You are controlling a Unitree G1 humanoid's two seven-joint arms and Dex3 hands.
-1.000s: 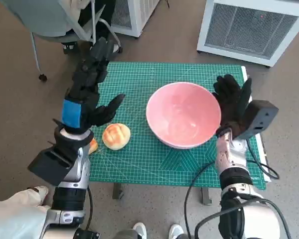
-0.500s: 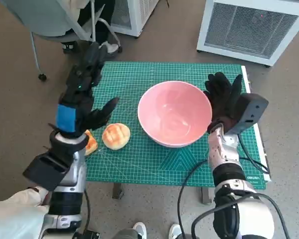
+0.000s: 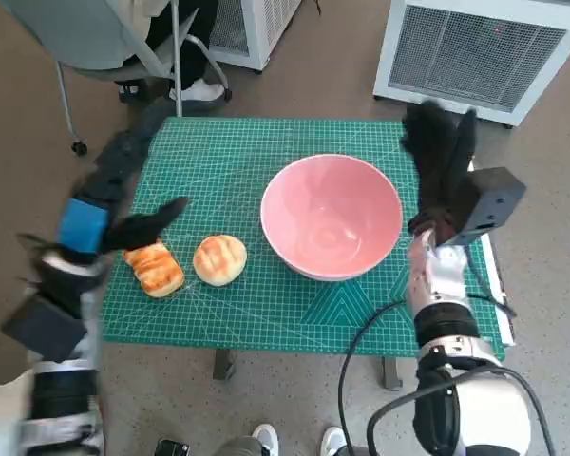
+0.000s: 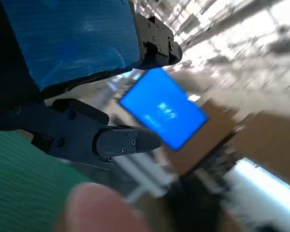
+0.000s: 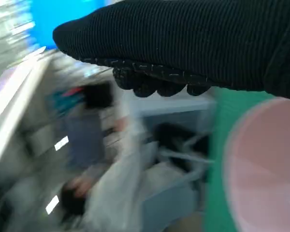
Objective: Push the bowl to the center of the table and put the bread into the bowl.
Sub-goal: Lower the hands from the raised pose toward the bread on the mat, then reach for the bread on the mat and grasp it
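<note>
While the round pink bowl [image 3: 332, 217] sits mid-table, both robot hands, left [image 3: 123, 180] and right [image 3: 440, 163], hover spread and empty; golden bread rolls [image 3: 219, 259] lie at nine o'clock.

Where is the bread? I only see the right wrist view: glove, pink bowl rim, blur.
Observer: Two pieces lie on the green mat, on the robot's left of the bowl: a round bun and a striped loaf.
Operator: Is either in the bowl?
Observer: No, the bowl holds nothing.
Operator: And the left hand?
Observer: The left hand hovers over the mat's left edge, fingers apart, holding nothing.
</note>
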